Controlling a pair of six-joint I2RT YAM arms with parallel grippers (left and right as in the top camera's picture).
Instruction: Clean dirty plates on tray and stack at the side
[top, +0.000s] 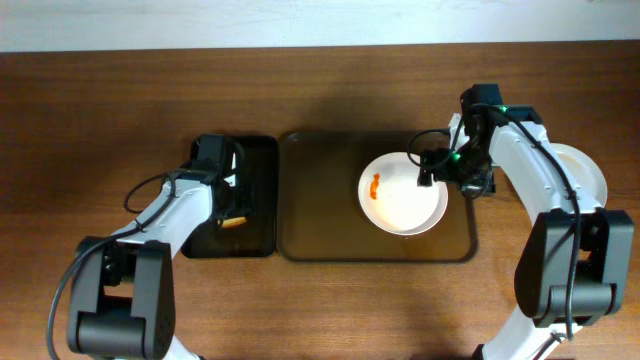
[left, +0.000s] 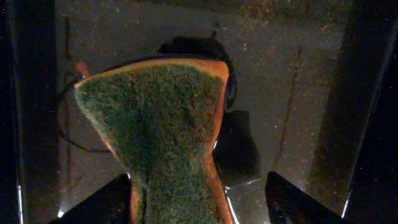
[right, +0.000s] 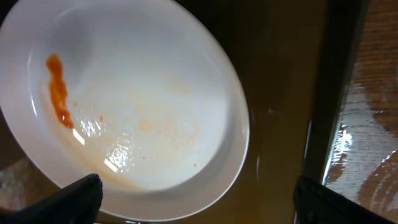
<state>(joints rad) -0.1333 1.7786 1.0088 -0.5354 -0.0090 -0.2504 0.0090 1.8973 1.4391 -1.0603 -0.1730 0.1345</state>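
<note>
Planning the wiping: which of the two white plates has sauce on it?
The plate on the brown tray: orange smear near its left rim. The plate beside the tray shows none.

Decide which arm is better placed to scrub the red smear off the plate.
Left, probably: the left gripper is closing on the sponge, though over the black tray. The right gripper, open at the plate, holds nothing.
</note>
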